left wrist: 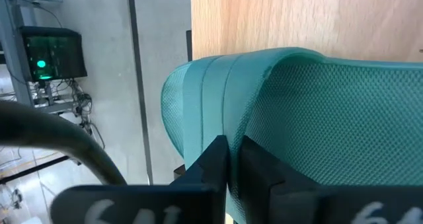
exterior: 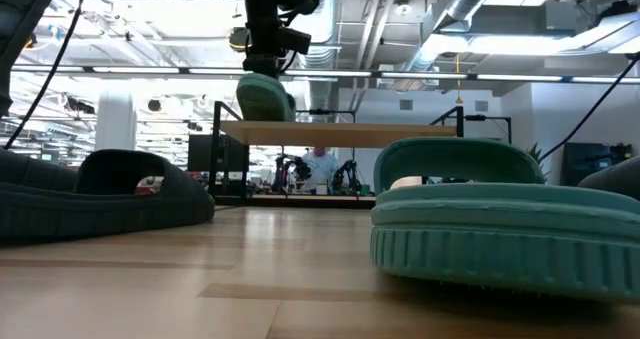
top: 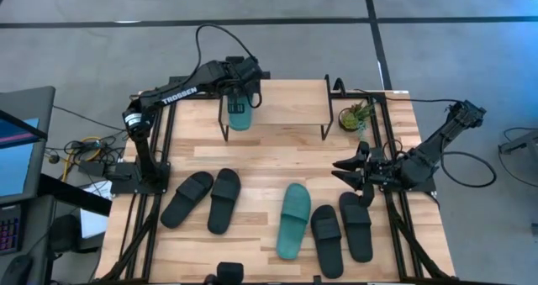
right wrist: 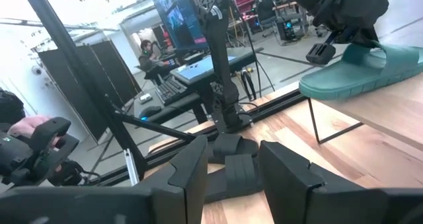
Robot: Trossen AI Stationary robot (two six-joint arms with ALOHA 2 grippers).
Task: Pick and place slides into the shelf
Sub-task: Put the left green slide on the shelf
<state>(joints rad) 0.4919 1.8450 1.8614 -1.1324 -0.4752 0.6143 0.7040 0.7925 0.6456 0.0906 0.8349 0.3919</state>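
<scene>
One teal slide (top: pixel 239 114) lies on the left end of the shelf (top: pixel 290 100), a light board on thin black legs at the table's far side. My left gripper (top: pixel 245 94) is shut on it from above. A second teal slide (top: pixel 294 220) and two black pairs (top: pixel 206 200) (top: pixel 340 232) lie soles down on the table's near half. My right gripper (top: pixel 340 169) hangs open over the table's right side and touches nothing. My left gripper pinches the edge of the teal slide's strap (left wrist: pixel 232 143) between its two fingers. It comes slanting down from the table's left. The slide's sole rests on the shelf top, and one end (right wrist: pixel 314 85) sticks out past the board's edge.
A small potted plant (top: pixel 357 117) stands at the shelf's right end. The low view looks across the near teal slide (exterior: pixel 500 229) and a black slide (exterior: pixel 100 194). Bare tabletop lies between the shelf and the slides.
</scene>
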